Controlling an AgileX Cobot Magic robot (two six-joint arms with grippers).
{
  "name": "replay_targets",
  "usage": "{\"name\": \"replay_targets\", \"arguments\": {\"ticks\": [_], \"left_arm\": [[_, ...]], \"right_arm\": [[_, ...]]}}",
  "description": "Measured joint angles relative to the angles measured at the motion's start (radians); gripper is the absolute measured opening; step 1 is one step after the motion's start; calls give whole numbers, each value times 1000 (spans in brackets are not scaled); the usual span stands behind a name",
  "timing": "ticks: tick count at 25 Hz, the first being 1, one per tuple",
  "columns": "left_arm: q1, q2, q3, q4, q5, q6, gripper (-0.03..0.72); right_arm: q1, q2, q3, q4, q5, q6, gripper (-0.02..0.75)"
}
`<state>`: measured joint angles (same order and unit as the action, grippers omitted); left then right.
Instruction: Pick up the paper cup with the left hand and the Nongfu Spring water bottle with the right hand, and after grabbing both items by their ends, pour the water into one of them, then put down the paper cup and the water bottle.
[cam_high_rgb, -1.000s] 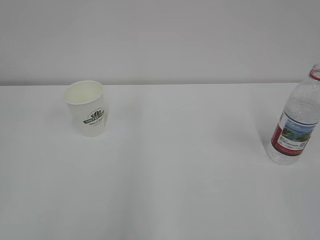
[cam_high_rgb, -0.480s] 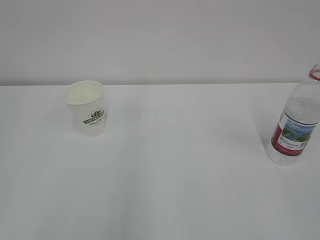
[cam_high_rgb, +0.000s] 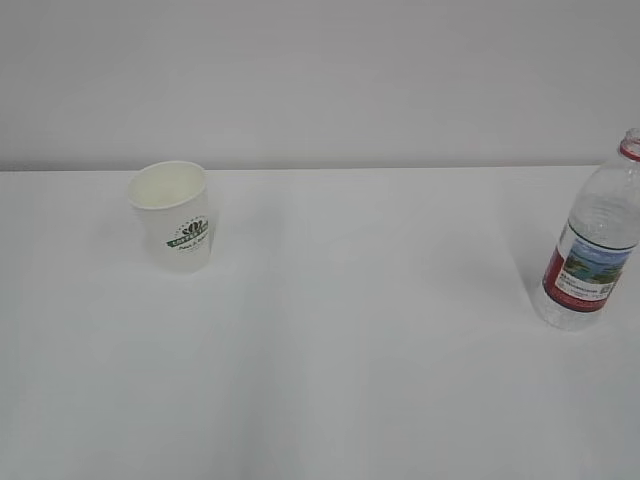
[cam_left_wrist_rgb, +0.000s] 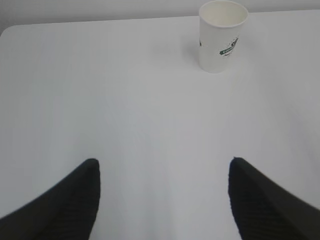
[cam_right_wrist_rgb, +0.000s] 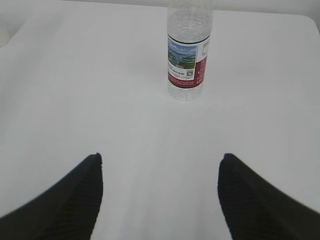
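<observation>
A: Standing upright on the white table (cam_high_rgb: 380, 380), left of centre in the exterior view: the cup (cam_high_rgb: 175, 216). White paper, tapered, with a green round logo and text on its side. Mouth up, inside cream-white; I see nothing in it from the left wrist view.

B: Bottle?

A: The bottle (cam_high_rgb: 594, 240) stands upright at the far right edge of the exterior view, well apart from the cup. Clear ribbed plastic, red neck ring, red label with a blue-green landscape picture. Taller than the cup. The top is cut off by the frame edge, so I cannot tell whether a cap is on.

B: Water level?

A: Cannot tell; the contents are too clear to make out.

B: Grippers?

A: Neither shows in the exterior view. Left hand (cam_left_wrist_rgb: 164, 170): two black fingers spread wide over bare table, nothing between them, cup ahead and a little to the right, well apart. Right hand (cam_right_wrist_rgb: 161, 165): fingers likewise spread and empty, bottle straight ahead, not touched.
</observation>
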<state>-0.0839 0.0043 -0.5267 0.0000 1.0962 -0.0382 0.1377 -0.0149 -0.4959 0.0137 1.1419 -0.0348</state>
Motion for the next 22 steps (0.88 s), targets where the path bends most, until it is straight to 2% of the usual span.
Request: {"name": "replay_targets", "arguments": {"ticks": [22], "left_arm": [[0, 2, 0, 0, -8, 0, 579]], "right_arm": [[0, 0, -18, 0, 0, 0, 539]]}}
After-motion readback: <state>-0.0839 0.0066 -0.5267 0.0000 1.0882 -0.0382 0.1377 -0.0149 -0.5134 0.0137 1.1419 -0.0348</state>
